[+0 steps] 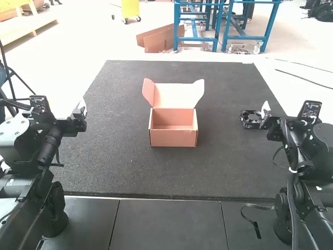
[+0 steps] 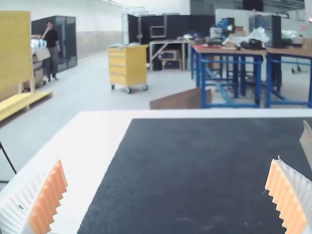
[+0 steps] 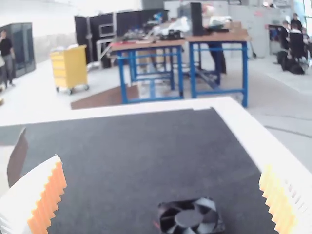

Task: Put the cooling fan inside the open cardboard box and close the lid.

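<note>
The cooling fan (image 1: 251, 119) lies flat on the desk (image 1: 114, 146) at 3 o'clock from the open cardboard box (image 1: 173, 130). The right pincer (image 1: 266, 115), spread wide, is held well above the desk, far nearer the fan than the equally spread left pincer (image 1: 80, 112) at 9 o'clock.

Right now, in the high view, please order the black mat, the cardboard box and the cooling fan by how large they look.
Largest: black mat.
Then: cardboard box.
Smallest: cooling fan.
</note>
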